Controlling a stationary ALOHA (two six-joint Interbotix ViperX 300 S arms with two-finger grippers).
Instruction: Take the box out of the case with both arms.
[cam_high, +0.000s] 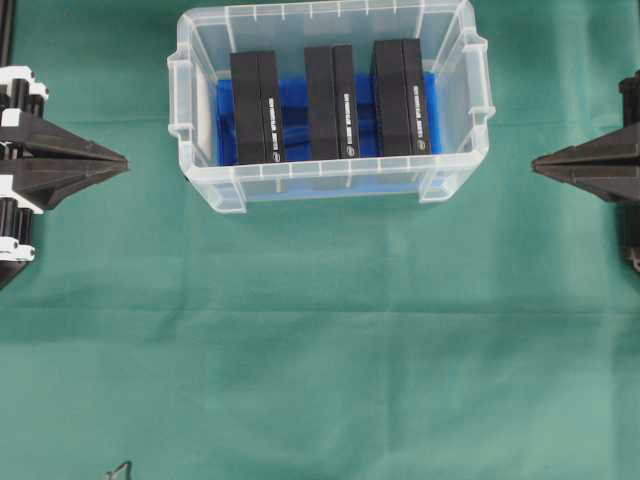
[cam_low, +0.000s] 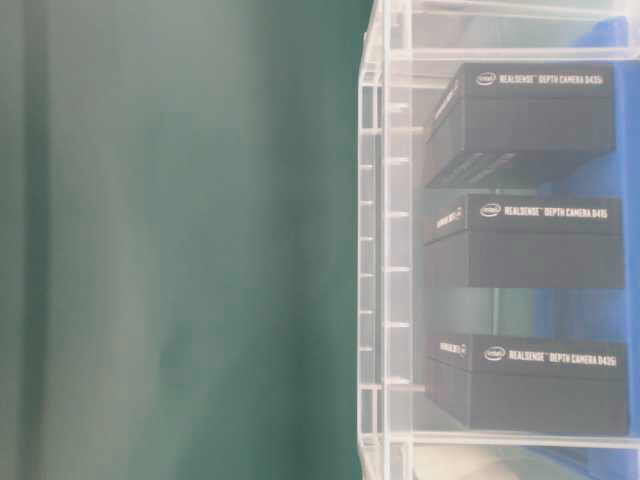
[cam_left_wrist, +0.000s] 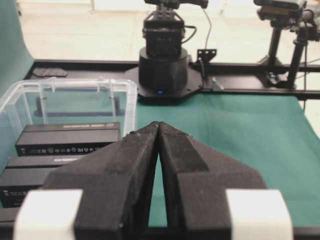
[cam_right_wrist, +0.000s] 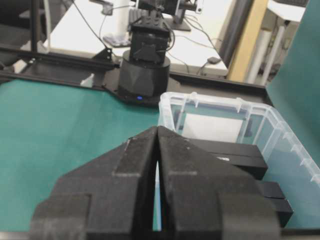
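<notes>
The clear plastic case (cam_high: 200, 185) stands at the back middle of the green cloth, blue sheet on its bottom. Three black boxes stand on edge inside: left (cam_high: 257, 107), middle (cam_high: 331, 101), right (cam_high: 403, 97). The table-level view shows them through the case wall (cam_low: 385, 250), one being the top box (cam_low: 520, 120). My left gripper (cam_high: 124, 160) is shut and empty, pointing right, well left of the case. Shut and empty too, my right gripper (cam_high: 535, 165) points left, just right of the case. The left wrist view shows the left gripper's tips (cam_left_wrist: 158, 125) touching, with the case (cam_left_wrist: 131, 102) to their left. In the right wrist view the right gripper's tips (cam_right_wrist: 157, 129) meet, the case (cam_right_wrist: 167, 112) ahead on their right.
Green cloth (cam_high: 320, 350) covers the table in front of the case. The opposite arm's black base (cam_left_wrist: 162, 75) stands at the far end in the left wrist view; the other base (cam_right_wrist: 145, 70) shows in the right wrist view. A small dark wire shape (cam_high: 120, 470) lies at the front edge.
</notes>
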